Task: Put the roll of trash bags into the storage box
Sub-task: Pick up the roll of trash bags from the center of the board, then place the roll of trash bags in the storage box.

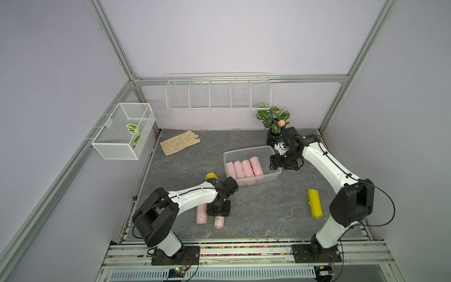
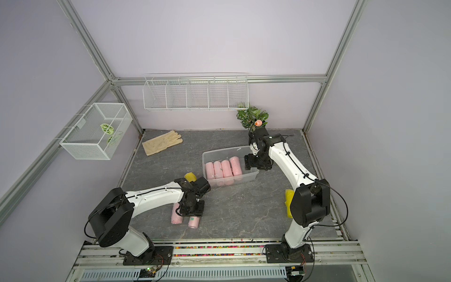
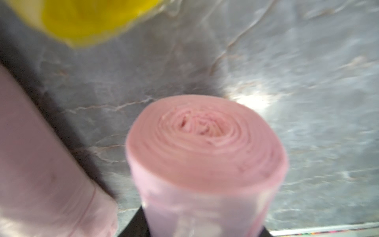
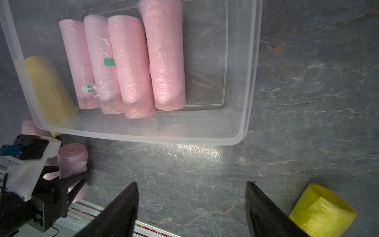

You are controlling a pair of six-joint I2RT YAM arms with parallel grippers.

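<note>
**Top views:** the left hand point(image 1: 218, 210) sits over a pink roll point(image 1: 219, 221) that lies on the desk point(image 1: 263, 207), well apart from the box point(image 1: 247, 149). A 2nd pink roll point(image 1: 201, 214) lies just beside it. The box holds 4 pink rolls point(image 1: 244, 168), with bare floor at its right end. The right hand point(image 1: 273, 167) hovers at that end.

**Left wrist:** blurred. The roll point(image 3: 205, 143) shows its spiral end, and the grip seems to sit low on it. Whether it is off the desk I cannot tell.

**Right wrist:** the left hand's fingers point(image 4: 69, 181) pinch the roll point(image 4: 71, 160). The right hand point(image 4: 190, 207) is spread and empty. A yellow roll point(image 4: 322, 211) lies near it.

**Risks:**
- Slick film and an off-centre grip could let the roll tip or slip in transit.
- The 2nd pink roll may be dragged along.
- The right hand crowds the only free slot.
</note>
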